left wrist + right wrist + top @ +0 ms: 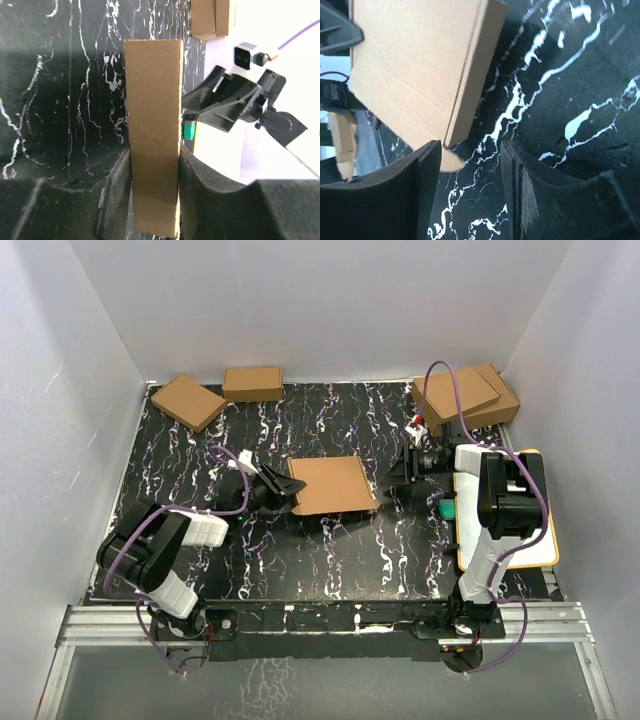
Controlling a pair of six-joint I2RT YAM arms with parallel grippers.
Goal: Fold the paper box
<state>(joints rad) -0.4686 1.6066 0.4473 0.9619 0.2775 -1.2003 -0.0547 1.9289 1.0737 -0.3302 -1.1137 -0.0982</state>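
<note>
- The paper box (333,486) is gripped by the left gripper (289,488), jaws clenched, seemingly to steady it.
- The right gripper (393,478) is held beside it, jaws released.

Black, white-veined table (300,560) under me. The paper box (333,485) is held up over mid-table. At the far left lies a small brown box (188,401), with a second small box (252,383) near it. In the far right corner are two stacked brown boxes (470,395). An orange-rimmed white board (535,540) lies along my right edge.
</note>
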